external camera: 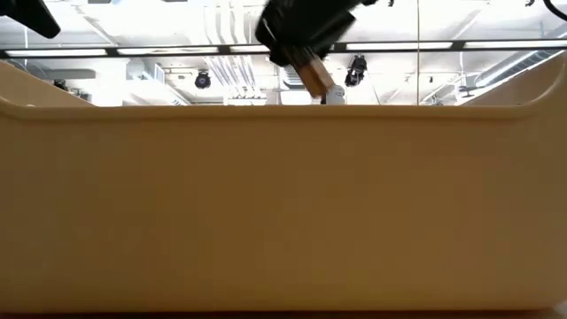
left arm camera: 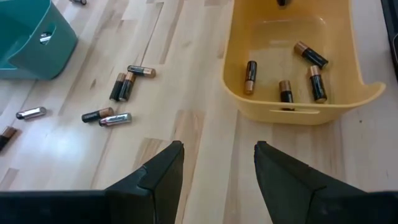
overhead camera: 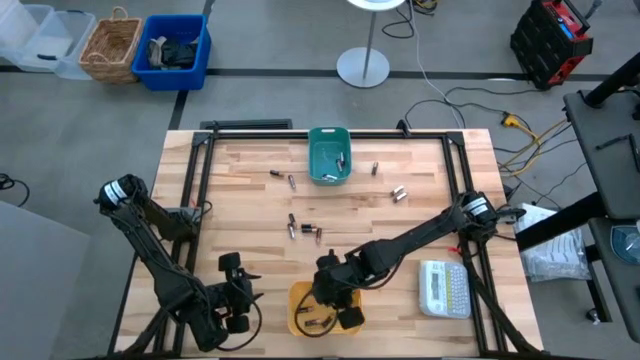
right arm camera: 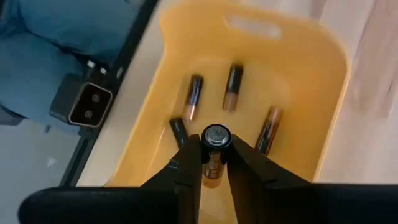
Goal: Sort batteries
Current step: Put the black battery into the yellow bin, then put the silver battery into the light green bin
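The right hand (right arm camera: 211,163), clamped on an upright copper-banded battery (right arm camera: 214,155), hangs directly above the yellow bin (right arm camera: 323,81).

A grey concrete floor (overhead camera: 80,150) surrounds the light wooden plank table (overhead camera: 250,200). On the floor at far left sit clear plastic storage tubs (overhead camera: 40,38), a woven wicker basket (overhead camera: 110,46) and a blue plastic crate (overhead camera: 176,50) holding dark items. Beyond the table's far edge stands a white round pedestal table with a thin pole (overhead camera: 364,66). At far right are a black and red tool case (overhead camera: 552,38) and cables (overhead camera: 470,105) trailing over the floor. The low view shows bright ceiling light strips (external camera: 443,44).
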